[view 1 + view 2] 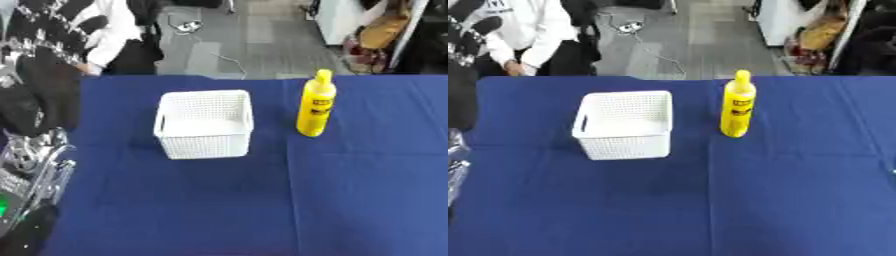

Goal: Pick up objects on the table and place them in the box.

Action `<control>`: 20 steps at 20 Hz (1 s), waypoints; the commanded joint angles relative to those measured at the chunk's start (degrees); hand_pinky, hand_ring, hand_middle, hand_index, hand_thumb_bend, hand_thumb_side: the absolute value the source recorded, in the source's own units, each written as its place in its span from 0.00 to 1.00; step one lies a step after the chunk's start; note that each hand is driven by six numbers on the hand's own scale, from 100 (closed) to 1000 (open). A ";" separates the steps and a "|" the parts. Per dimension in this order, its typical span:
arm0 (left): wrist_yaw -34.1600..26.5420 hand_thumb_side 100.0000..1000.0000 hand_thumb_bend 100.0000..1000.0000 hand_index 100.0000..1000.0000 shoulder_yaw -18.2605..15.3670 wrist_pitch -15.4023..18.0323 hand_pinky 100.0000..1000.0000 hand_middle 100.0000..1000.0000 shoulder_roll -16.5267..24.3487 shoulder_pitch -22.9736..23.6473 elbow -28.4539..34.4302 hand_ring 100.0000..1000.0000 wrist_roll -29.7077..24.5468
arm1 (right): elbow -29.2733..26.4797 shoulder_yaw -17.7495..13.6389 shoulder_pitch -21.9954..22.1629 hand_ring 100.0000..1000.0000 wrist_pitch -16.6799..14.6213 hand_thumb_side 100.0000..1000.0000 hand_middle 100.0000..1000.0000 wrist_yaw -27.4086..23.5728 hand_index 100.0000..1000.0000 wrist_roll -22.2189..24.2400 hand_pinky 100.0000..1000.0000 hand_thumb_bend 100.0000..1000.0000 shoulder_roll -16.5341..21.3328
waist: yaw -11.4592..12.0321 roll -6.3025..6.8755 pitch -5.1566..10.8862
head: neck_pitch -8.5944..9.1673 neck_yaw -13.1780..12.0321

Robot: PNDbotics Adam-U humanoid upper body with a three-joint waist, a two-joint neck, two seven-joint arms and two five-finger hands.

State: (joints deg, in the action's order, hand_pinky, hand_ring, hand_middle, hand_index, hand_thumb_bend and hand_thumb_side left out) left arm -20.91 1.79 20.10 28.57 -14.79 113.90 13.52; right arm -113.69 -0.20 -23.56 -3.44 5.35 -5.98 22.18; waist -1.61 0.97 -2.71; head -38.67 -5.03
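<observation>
A yellow bottle (315, 107) with a yellow cap stands upright on the blue table (262, 200), right of the middle. Just left of it, a little apart, sits a white perforated box (206, 145) with nothing showing inside. My left hand (467, 30) is raised at the far left edge, well away from the box and bottle, fingers up, open and holding nothing. Its black forearm (35, 100) hangs beside the table's left edge. The right hand shows in neither view.
Silver and black arm parts (35, 170) crowd the lower left corner. Beyond the table's far edge lie grey floor, a cable (223, 57) and white furniture (337, 20). Blue cloth stretches bare in front of and to the right of the bottle.
</observation>
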 commanded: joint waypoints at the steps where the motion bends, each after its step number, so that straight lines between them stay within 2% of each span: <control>1: -0.10 1.00 0.25 0.85 -0.15 -0.29 0.78 0.89 0.59 -0.51 0.69 0.83 -0.28 | 0.21 -0.64 -1.15 0.65 2.49 1.00 0.70 2.90 0.70 -0.82 0.60 0.32 1.02 | -0.12 0.03 0.92 | -0.48 0.70; 2: 0.01 1.00 0.25 0.86 0.04 -0.60 0.79 0.89 0.68 -0.46 0.69 0.84 -0.69 | 1.63 -0.36 -1.94 0.69 3.65 1.00 0.72 3.95 0.72 -1.19 0.63 0.48 1.74 | -0.25 -0.05 1.14 | -0.71 1.87; 3: 0.09 1.00 0.25 0.86 0.16 -0.87 0.79 0.89 0.70 -0.45 0.69 0.84 -1.08 | 3.10 0.01 -2.80 0.68 4.43 1.00 0.72 4.82 0.71 -1.54 0.62 0.46 2.31 | -0.31 -0.08 1.26 | -0.84 2.51; 5: 0.16 1.00 0.25 0.86 0.40 -1.32 0.78 0.89 0.83 -0.39 0.69 0.83 -1.76 | 6.83 1.18 -5.05 0.74 5.63 1.00 0.78 6.35 0.77 -1.81 0.72 0.56 4.17 | -0.54 -0.16 1.58 | -1.18 4.09; 9: -0.14 1.00 0.25 0.86 0.88 -1.73 0.78 0.88 0.97 -0.35 0.69 0.83 -2.60 | 16.08 4.30 -10.51 0.79 6.60 1.00 0.83 9.21 0.81 -1.22 0.80 0.62 6.90 | -0.99 -0.05 2.08 | -1.52 5.18; 10: -0.21 1.00 0.25 0.85 0.97 -1.76 0.78 0.88 0.99 -0.40 0.69 0.82 -2.75 | 18.28 5.01 -11.87 0.81 6.57 1.00 0.84 9.98 0.82 -0.84 0.83 0.67 7.25 | -1.08 -0.01 2.14 | -1.58 5.28; 17: -0.60 1.00 0.24 0.85 1.41 -2.04 0.77 0.87 1.31 -0.61 0.69 0.82 -3.48 | 31.26 8.01 -19.38 0.81 4.81 1.00 0.85 14.08 0.86 0.18 0.85 0.75 7.52 | -1.08 0.37 2.12 | -2.06 6.06; 20: -0.62 1.00 0.24 0.85 1.33 -2.06 0.77 0.87 1.28 -0.63 0.69 0.81 -3.50 | 37.43 9.12 -22.83 0.81 4.04 1.00 0.82 15.05 0.88 1.70 0.85 0.83 7.07 | -1.15 0.58 1.93 | -2.33 6.08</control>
State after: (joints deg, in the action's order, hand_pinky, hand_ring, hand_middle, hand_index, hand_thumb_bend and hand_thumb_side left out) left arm -21.35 3.21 17.92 28.60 -14.72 113.90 10.18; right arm -77.85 8.81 -44.80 0.96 19.80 -4.78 28.24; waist -2.69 1.53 -1.26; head -40.89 0.60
